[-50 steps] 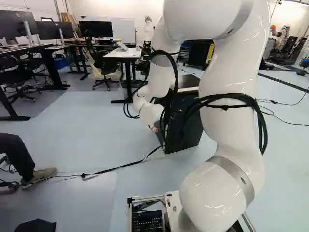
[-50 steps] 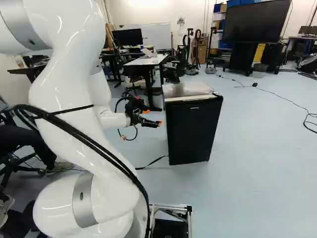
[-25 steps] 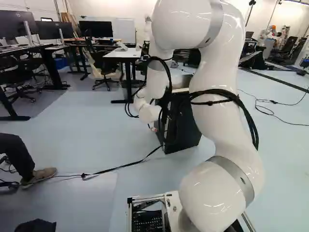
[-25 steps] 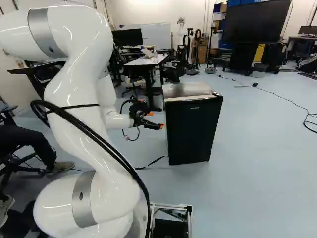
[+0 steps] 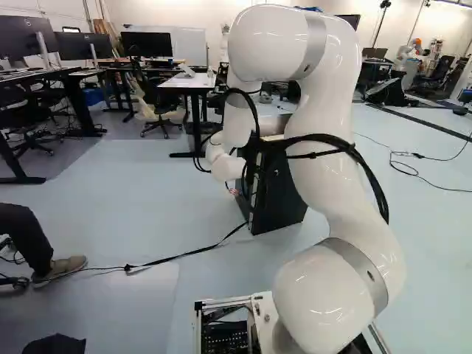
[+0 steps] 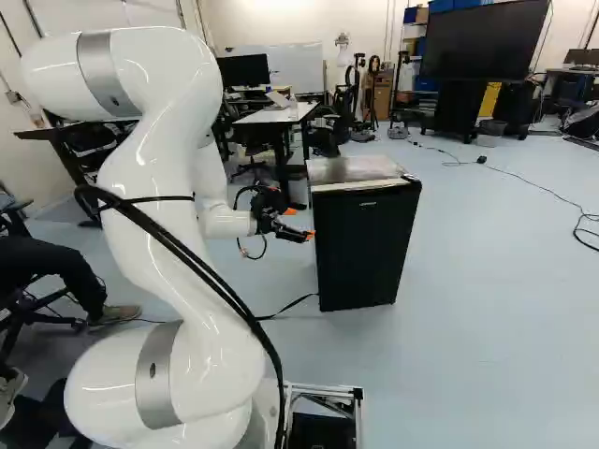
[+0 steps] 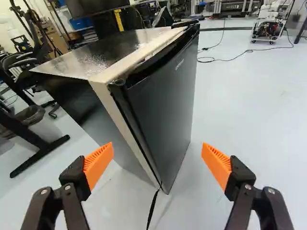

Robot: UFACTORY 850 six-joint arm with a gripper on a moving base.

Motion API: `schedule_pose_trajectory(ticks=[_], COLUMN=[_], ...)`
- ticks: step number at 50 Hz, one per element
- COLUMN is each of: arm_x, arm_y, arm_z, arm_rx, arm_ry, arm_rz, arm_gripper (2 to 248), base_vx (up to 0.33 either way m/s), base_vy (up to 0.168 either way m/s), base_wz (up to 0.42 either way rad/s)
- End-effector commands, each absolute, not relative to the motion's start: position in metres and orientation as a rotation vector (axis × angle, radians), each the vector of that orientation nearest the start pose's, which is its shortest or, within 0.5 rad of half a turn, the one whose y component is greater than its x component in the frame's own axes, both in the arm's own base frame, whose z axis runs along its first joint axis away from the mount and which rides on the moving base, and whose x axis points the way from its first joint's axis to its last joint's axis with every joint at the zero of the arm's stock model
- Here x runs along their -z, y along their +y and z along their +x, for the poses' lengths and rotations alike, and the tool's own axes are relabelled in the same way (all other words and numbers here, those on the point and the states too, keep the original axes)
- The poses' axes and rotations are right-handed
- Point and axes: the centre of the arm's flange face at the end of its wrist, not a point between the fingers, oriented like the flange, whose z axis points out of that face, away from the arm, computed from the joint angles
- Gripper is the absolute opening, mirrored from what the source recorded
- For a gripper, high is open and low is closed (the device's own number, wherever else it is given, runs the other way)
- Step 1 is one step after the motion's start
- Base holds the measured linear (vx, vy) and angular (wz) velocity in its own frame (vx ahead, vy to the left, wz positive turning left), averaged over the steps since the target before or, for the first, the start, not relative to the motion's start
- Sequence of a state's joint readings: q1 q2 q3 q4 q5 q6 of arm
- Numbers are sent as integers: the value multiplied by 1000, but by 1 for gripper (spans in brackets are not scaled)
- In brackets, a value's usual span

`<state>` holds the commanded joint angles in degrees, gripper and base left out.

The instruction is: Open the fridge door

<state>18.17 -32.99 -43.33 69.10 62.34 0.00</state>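
Note:
In the right base view my gripper (image 6: pixel 300 224) is at the left edge of the black fridge (image 6: pixel 363 245), at about the upper part of its door. Seen from the wrist, the gripper (image 7: pixel 158 149) stands wide open, with nothing held between its orange pads. Ahead of it the fridge (image 7: pixel 112 60) shows a corner, and its dark door (image 7: pixel 168 91) sits closed against the pale frame. The door's near upright edge lies between the lines of the two fingers. Whether a fingertip touches the fridge I cannot tell. The arm hides the gripper in the left base view.
A black cable (image 5: pixel 181 255) runs along the floor to the fridge's foot. Behind the fridge stands a white-topped desk (image 6: pixel 278 114). A person's leg and shoe (image 5: pixel 60 268) are at the left. Another robot (image 7: pixel 271 24) stands far off.
The arm has lowered and shifted, and the gripper has come closer to the fridge's left edge, rightward in the right base view. Base and fridge have stayed put.

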Motion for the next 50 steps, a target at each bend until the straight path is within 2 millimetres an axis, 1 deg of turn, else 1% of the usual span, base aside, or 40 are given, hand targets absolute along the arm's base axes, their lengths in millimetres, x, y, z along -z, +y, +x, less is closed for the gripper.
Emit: schedule_pose_trajectory(ticks=[23, 50], arm_x=[-261, -259], arm_y=[69, 66], arm_z=[488, 504], arm_rx=[1842, 1839], arm_ry=[1526, 1641], arm_rz=[-2554, -2503], arm_gripper=[247, 247], base_vx=[0, 0], base_vy=[0, 0], base_wz=[0, 0])
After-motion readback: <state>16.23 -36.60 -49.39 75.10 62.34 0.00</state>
